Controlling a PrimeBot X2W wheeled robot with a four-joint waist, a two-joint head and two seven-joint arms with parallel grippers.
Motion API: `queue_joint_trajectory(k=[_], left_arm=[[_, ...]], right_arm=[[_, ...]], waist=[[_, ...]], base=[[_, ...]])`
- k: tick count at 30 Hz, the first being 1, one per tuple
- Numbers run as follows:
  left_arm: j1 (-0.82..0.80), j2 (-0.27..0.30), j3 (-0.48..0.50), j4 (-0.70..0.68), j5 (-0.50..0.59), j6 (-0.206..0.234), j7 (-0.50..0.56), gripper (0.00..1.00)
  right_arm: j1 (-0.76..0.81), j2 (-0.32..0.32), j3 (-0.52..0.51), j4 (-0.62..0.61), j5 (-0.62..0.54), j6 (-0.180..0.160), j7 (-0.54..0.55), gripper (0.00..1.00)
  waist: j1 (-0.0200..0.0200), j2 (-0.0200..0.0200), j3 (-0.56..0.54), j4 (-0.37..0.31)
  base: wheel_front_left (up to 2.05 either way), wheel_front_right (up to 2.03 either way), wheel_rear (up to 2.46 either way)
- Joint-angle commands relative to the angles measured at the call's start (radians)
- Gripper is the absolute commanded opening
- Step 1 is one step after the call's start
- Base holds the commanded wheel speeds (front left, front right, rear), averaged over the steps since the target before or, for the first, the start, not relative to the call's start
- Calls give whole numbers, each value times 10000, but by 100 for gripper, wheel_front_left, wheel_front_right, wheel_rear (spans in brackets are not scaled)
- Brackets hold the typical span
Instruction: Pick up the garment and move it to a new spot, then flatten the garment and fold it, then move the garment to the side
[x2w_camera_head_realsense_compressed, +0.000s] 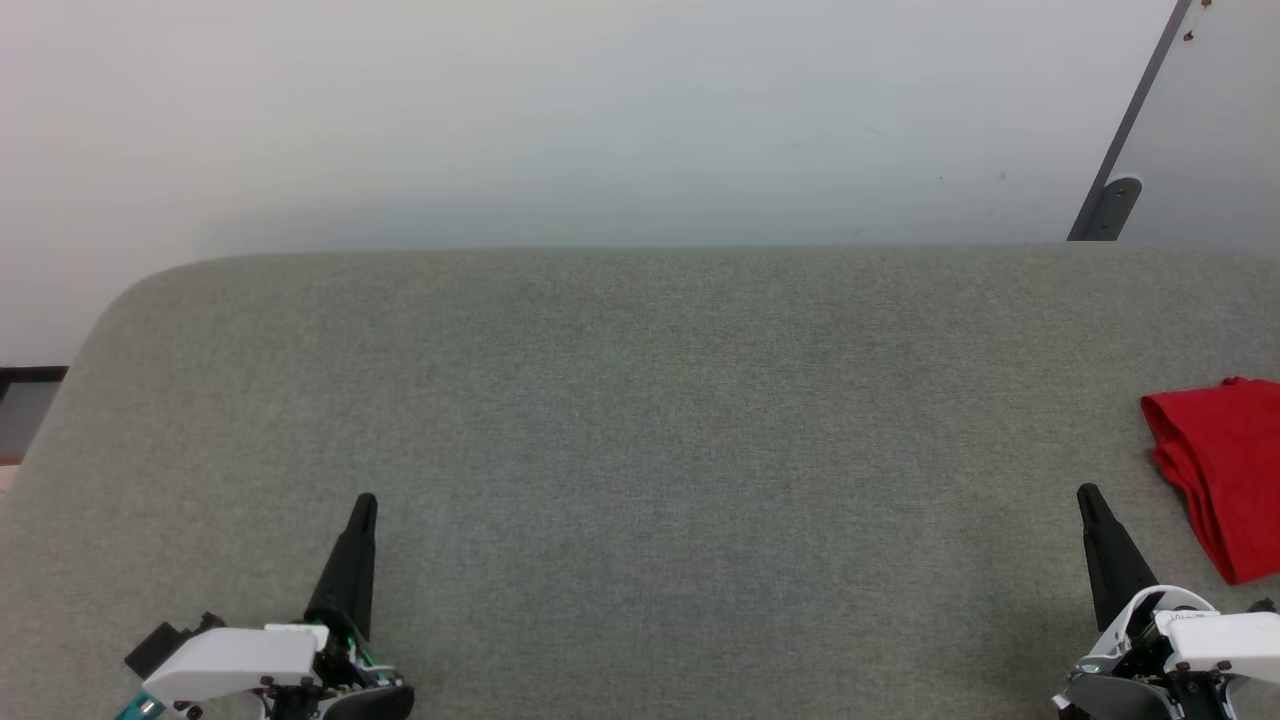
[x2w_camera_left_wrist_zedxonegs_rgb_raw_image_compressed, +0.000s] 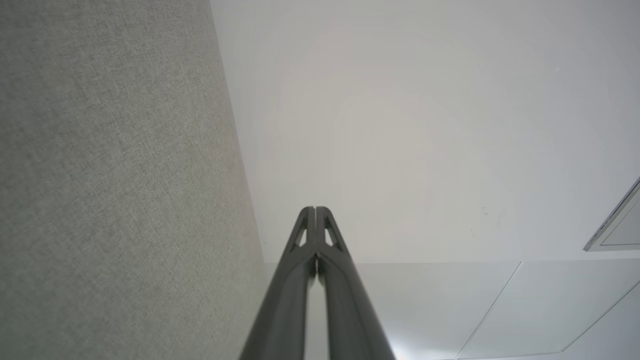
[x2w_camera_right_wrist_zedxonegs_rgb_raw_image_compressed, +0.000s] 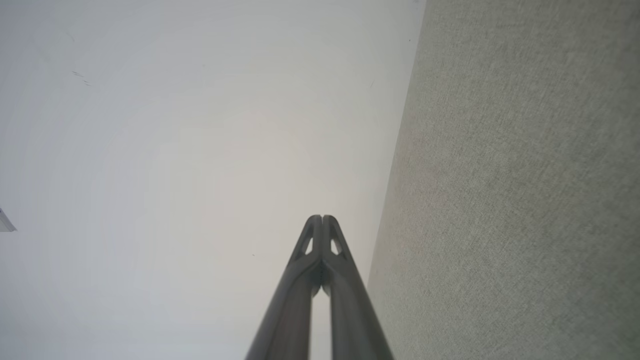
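The garment (x2w_camera_head_realsense_compressed: 1225, 465) lies folded as a red bundle at the right edge of the head view, on the grey fabric surface (x2w_camera_head_realsense_compressed: 640, 420); only plain red cloth shows, partly cut off by the frame. My right gripper (x2w_camera_head_realsense_compressed: 1087, 496) sits at the lower right, a little to the left of the garment and apart from it, shut with nothing held. My left gripper (x2w_camera_head_realsense_compressed: 366, 503) rests at the lower left, far from the garment, also shut. In the wrist views the left gripper (x2w_camera_left_wrist_zedxonegs_rgb_raw_image_compressed: 315, 209) and the right gripper (x2w_camera_right_wrist_zedxonegs_rgb_raw_image_compressed: 321, 218) show fingertips pressed together.
A pale wall (x2w_camera_head_realsense_compressed: 600, 110) rises behind the grey surface, whose far-left corner (x2w_camera_head_realsense_compressed: 140, 290) is rounded. A dark slanted bar (x2w_camera_head_realsense_compressed: 1125, 140) stands at the back right. The grey fabric (x2w_camera_left_wrist_zedxonegs_rgb_raw_image_compressed: 110, 190) runs beside the left fingers, and grey fabric (x2w_camera_right_wrist_zedxonegs_rgb_raw_image_compressed: 525, 190) beside the right.
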Motion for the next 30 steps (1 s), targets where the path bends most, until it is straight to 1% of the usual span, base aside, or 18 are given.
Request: queue_joint_trajectory(k=[1,30], left_arm=[[-102,-16,28,10,9,-39,37,0],[-105,-41,61,11,47,-39,50,0]], right_arm=[[-26,28,-5,-22,38,-10,17,0],[-26,28,-3,-22,39,-10,15,0]], waist=[[0,0,0,0],[0,0,0,0]], base=[[0,0,0],[0,0,0]])
